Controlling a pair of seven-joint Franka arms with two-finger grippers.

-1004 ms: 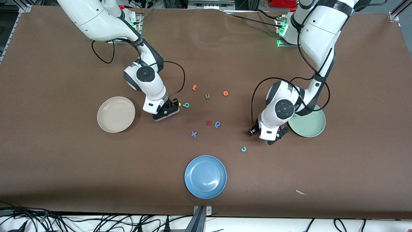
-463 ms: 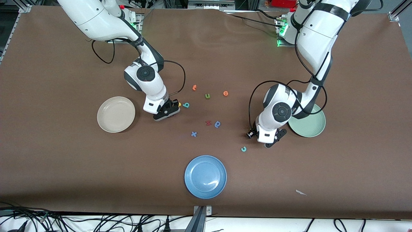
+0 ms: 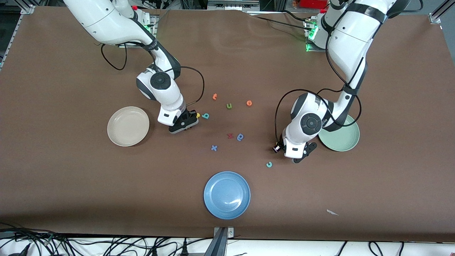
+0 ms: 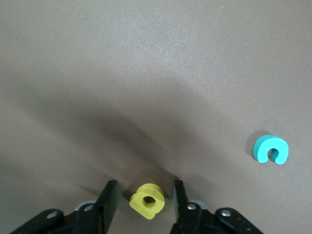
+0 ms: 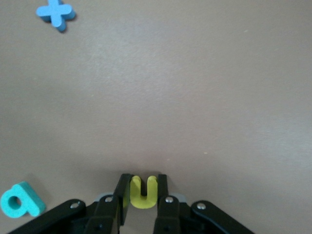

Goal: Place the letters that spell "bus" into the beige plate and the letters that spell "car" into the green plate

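My right gripper (image 3: 194, 116) (image 5: 144, 183) is down at the table beside the beige plate (image 3: 128, 126), shut on the yellow u (image 5: 143, 195). The teal b (image 3: 205, 116) (image 5: 19, 200) lies close beside it. My left gripper (image 3: 300, 154) (image 4: 145, 187) is low next to the green plate (image 3: 343, 140). Its jaws stand open on either side of the yellow a (image 4: 146, 200), with a gap on each side. The teal c (image 3: 269, 164) (image 4: 270, 148) lies a little nearer the front camera. The front view does not show the yellow a.
A blue plate (image 3: 227, 195) sits near the front edge. Loose letters lie mid-table: two orange (image 3: 214, 96) (image 3: 249, 103), a green u (image 3: 229, 105), a red one (image 3: 230, 135), a blue one (image 3: 240, 137) and a blue x (image 3: 214, 148). A white scrap (image 3: 332, 212) lies near the front.
The right gripper has closed on the yellow u. The left hand has shifted slightly away from the green plate, and its jaws have narrowed.
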